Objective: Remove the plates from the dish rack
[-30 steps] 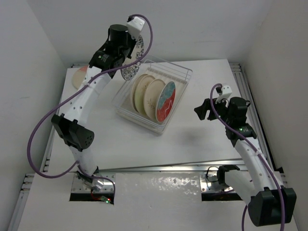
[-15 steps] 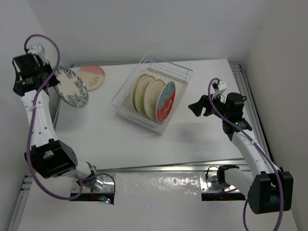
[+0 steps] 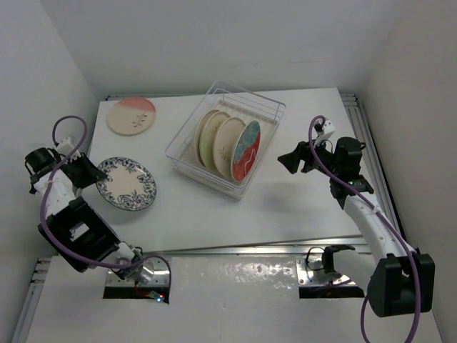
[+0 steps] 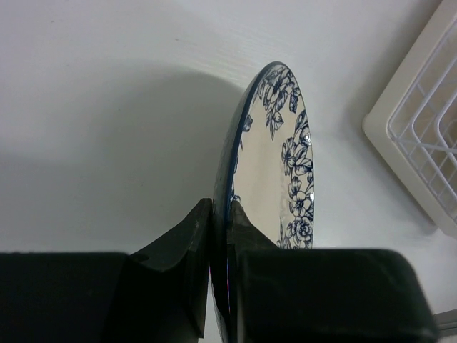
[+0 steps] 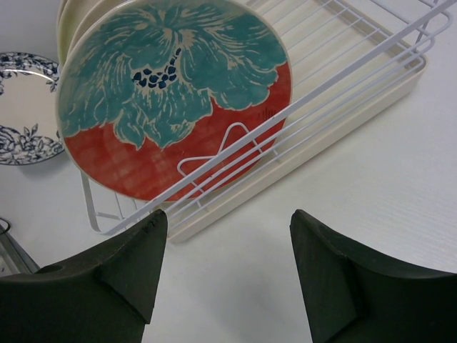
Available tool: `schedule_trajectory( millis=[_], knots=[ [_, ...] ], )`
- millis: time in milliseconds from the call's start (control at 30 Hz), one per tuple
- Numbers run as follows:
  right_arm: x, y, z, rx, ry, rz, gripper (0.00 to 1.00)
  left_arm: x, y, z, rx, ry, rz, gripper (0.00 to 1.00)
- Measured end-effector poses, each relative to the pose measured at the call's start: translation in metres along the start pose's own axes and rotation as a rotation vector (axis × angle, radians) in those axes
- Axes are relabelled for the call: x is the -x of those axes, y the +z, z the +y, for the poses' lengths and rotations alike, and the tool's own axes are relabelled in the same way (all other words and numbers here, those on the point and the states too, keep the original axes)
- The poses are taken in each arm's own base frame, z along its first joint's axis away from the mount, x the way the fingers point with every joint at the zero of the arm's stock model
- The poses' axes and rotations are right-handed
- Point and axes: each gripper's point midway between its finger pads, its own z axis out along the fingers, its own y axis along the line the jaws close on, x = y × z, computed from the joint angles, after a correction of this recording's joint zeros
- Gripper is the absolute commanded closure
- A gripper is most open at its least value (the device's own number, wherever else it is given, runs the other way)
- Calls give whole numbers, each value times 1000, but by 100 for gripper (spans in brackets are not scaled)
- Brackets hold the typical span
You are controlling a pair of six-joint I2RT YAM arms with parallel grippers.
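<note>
The dish rack (image 3: 265, 107) stands at the table's middle back and holds four upright plates: three pale cream ones (image 3: 211, 136) and the red-and-teal plate (image 3: 247, 151) nearest the right arm. The blue floral plate (image 3: 127, 184) lies low over the table at the left, its left rim clamped in my left gripper (image 3: 91, 174); the left wrist view shows the fingers (image 4: 191, 239) pinching its edge (image 4: 268, 153). The cream plate with the orange patch (image 3: 131, 116) lies flat at the back left. My right gripper (image 3: 294, 162) is open and empty, right of the rack, facing the red-and-teal plate (image 5: 171, 93).
Metal rails run along the table's left, right (image 3: 371, 143) and near edges. White walls enclose the table at the back and sides. The rack's wire side (image 5: 300, 100) stands between my right gripper and the plates.
My left gripper has carried the blue floral plate from up by the back left down to the table in front of the orange-patch plate. The right arm has hardly moved.
</note>
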Motion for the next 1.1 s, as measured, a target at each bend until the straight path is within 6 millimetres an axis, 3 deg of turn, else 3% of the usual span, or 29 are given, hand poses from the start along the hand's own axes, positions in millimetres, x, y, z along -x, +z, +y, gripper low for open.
schedule_trajectory(
  millis=[133, 333, 533, 700, 800, 900, 1100],
  knots=[
    [2, 0, 1, 5, 0, -6, 31, -7, 14, 4, -33, 12, -14, 99],
    [1, 1, 0, 5, 10, -3, 31, -20, 39, 28, -56, -45, 18, 79],
    [-1, 1, -2, -9, 24, 2, 32, -47, 60, 53, -83, -97, 124, 73],
    [-2, 1, -6, -39, 45, 6, 32, -72, 63, 60, -104, -129, 209, 77],
    [-2, 0, -7, -56, 49, 10, 32, -76, 64, 62, -123, -131, 245, 93],
    [4, -1, -7, -64, 47, 8, 32, -80, 64, 65, -145, -99, 280, 98],
    [11, -3, -6, -76, 38, -2, 32, -104, 52, 64, -180, 8, 387, 99]
  ],
)
